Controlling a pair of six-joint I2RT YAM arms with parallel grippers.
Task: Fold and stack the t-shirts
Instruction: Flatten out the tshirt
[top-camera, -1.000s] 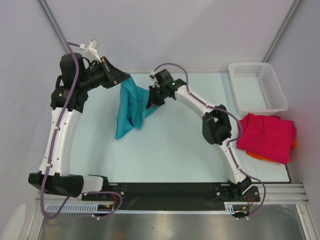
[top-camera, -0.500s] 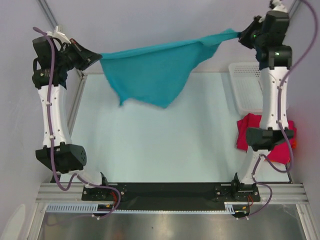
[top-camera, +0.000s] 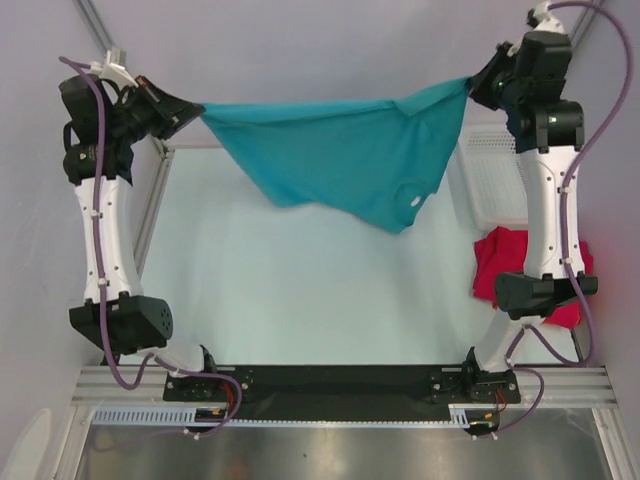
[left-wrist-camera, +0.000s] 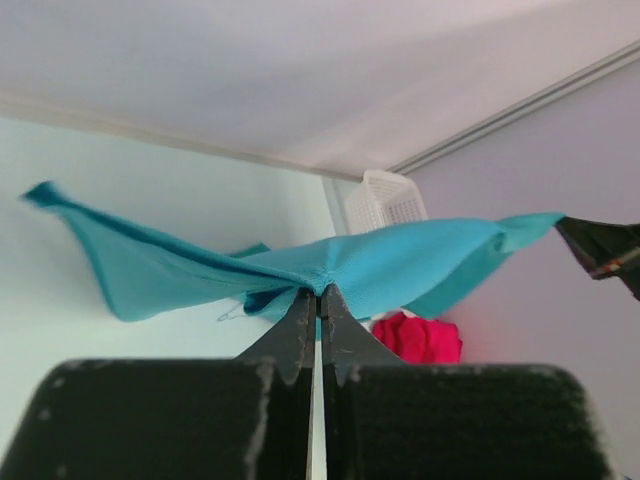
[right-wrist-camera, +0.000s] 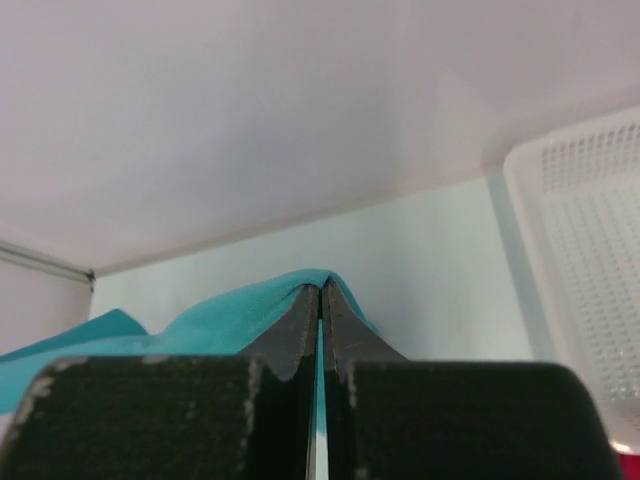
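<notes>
Top external: teal t-shirt (top-camera: 345, 162) stretched taut above table (top-camera: 260, 295).

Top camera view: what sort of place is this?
Likely a robot lab workcell: two arms bolted to a black rail, plain enclosure walls, a teal t-shirt stretched between the left hand and right hand.

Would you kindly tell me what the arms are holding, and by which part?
The teal t-shirt, stretched in the air between them: the left gripper pinches one upper corner in its jaws, the right gripper the opposite corner.
</notes>
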